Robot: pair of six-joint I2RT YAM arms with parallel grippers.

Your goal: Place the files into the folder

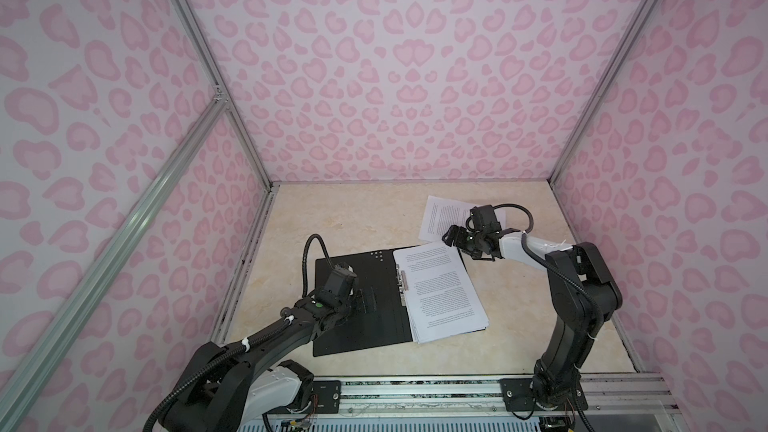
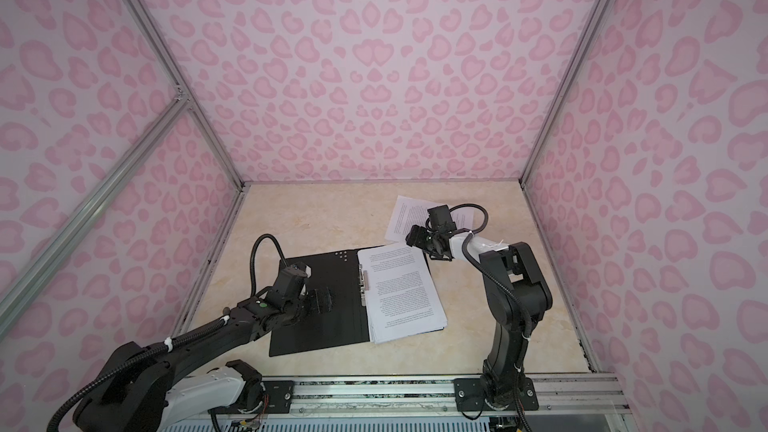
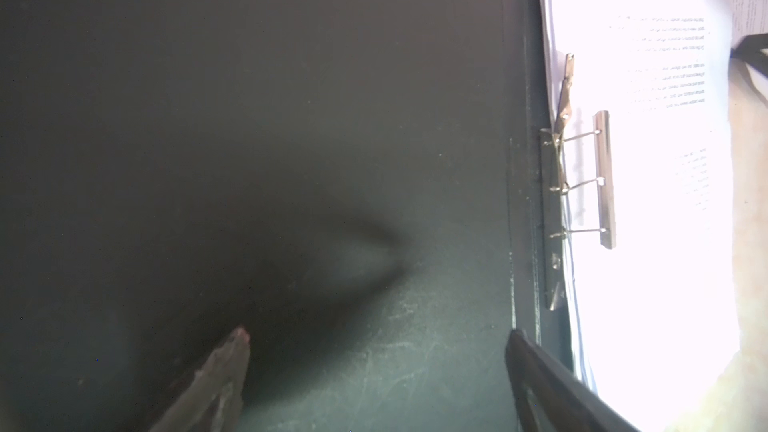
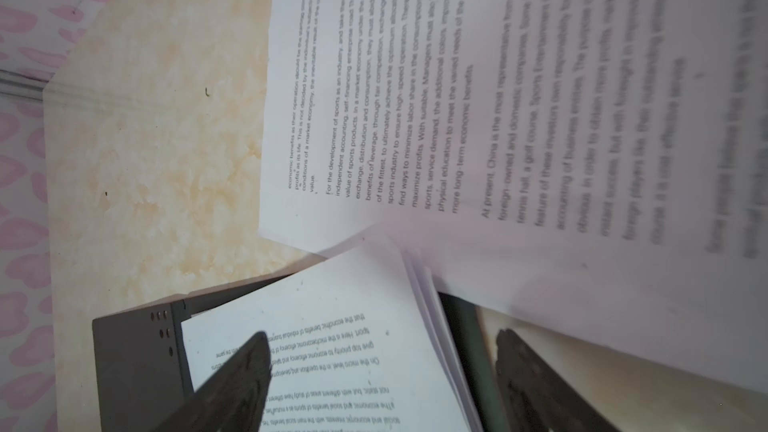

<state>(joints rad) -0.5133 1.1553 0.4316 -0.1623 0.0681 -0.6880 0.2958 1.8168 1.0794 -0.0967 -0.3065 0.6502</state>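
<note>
On the left, the left gripper hangs low over the bare black inside of the folder's left cover. Its jaws are spread wide and hold nothing. We cannot tell whether the tips touch the cover. We judge that it is there to pin the cover flat, so that the folder lies open and does not slide on the desk.

At the fold runs the metal spine clip, and in the left wrist view its bar lies across the near edge of the paper. Right of it, the stack of files rests on the folder's right half. It is slightly fanned and skewed, and its outer corner overhangs the cover. These sheets we count as in place, though not squared up.

Further right and back, the right gripper hovers above the stack's far corner. In its wrist view the fingers stand well apart, with only paper beneath them and nothing gripped.

Beyond it, one loose sheet lies on the desk outside the folder, its near corner overlapping the stack. We take this sheet for the one left to bring in. It is flat and thin, and likely hard to lift cleanly.
</note>
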